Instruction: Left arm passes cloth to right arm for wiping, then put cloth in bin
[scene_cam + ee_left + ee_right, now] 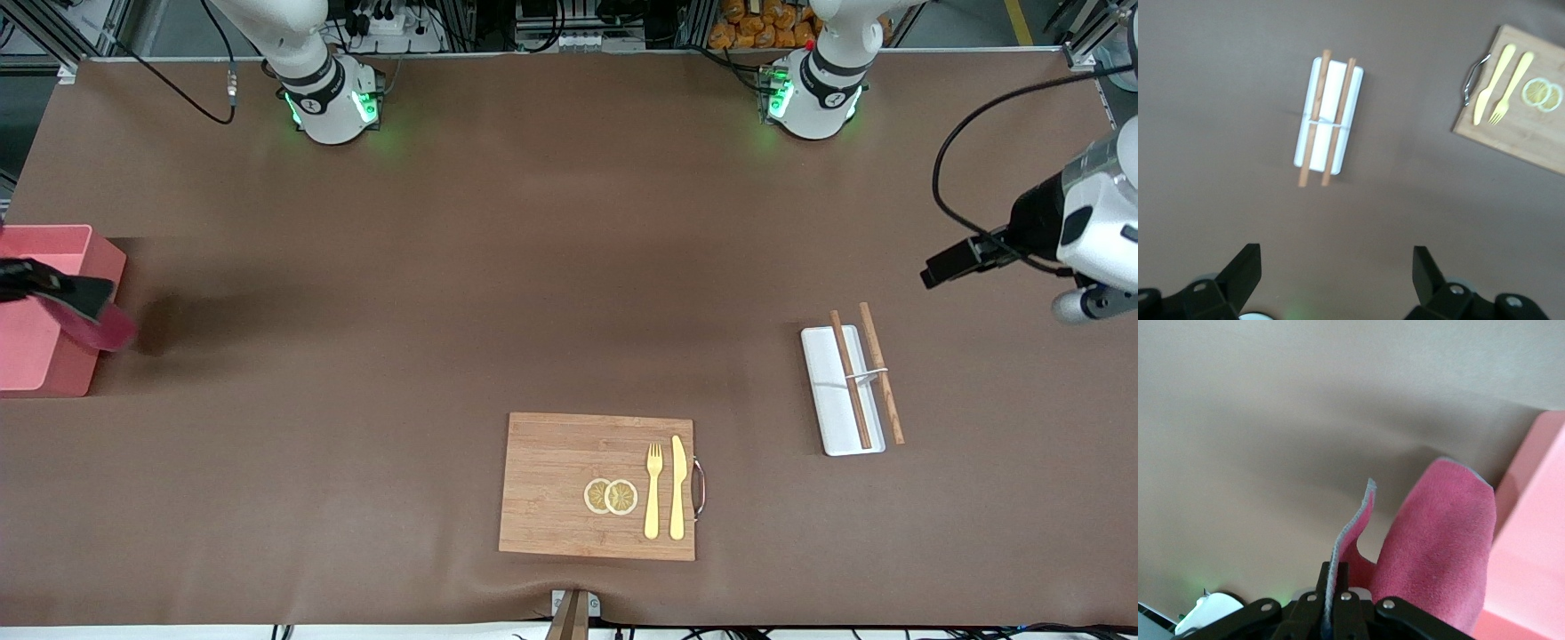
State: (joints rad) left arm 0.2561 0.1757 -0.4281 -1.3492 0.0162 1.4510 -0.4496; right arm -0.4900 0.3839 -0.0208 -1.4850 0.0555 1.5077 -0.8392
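My right gripper (1333, 577) is shut on an edge of the cloth (1438, 533), which hangs with its magenta face showing. In the front view the cloth (100, 316) hangs over the wall of the pink bin (44, 351) that faces the middle of the table, partly over the brown table beside it. The bin (1531, 547) stands at the right arm's end of the table. My left gripper (1338, 267) is open and empty, up in the air over the table at the left arm's end, near the white tray (1329, 100).
The white tray (831, 404) holds two wooden chopsticks (880, 373). A wooden cutting board (551, 484) nearer the front camera carries a yellow fork (653, 498), a knife (677, 489) and two lemon slices (611, 496).
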